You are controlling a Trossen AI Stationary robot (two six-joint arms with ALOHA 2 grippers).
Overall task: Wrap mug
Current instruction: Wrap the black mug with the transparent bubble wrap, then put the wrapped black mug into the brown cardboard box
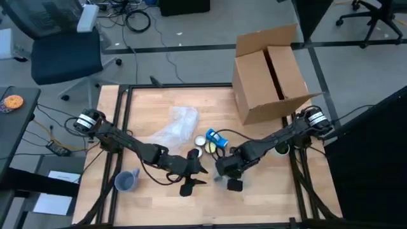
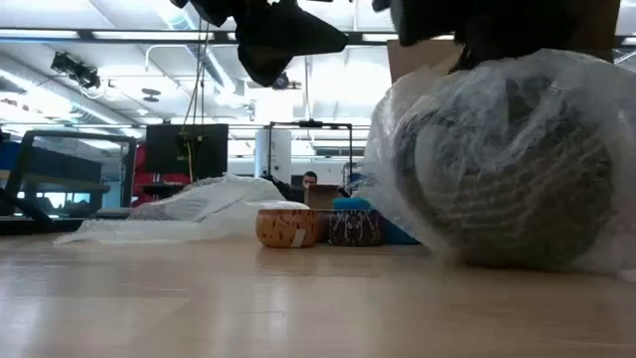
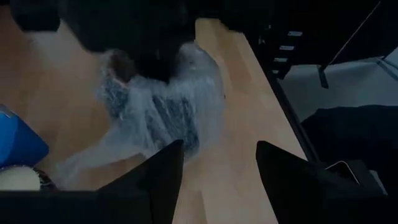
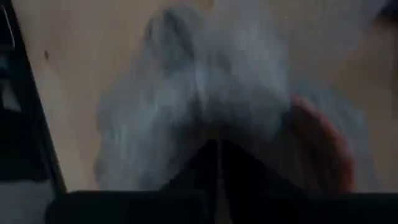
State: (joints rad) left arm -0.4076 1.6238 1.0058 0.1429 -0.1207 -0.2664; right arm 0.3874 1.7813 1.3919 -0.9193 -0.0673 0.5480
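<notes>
Mug (image 2: 507, 189) (blurred inside bubble wrap (image 3: 155, 118)) pinched by right gripper (image 1: 224, 170); left gripper (image 1: 198, 172) spread

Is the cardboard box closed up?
No, the cardboard box at the table's far right corner has its flaps open, showing its inside in the high view.

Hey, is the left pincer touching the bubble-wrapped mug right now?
Apart. The left wrist view shows the left pincer open, with bare table between its fingers and the clear-bubble-wrapped dark mug farther ahead, under the right arm.
</notes>
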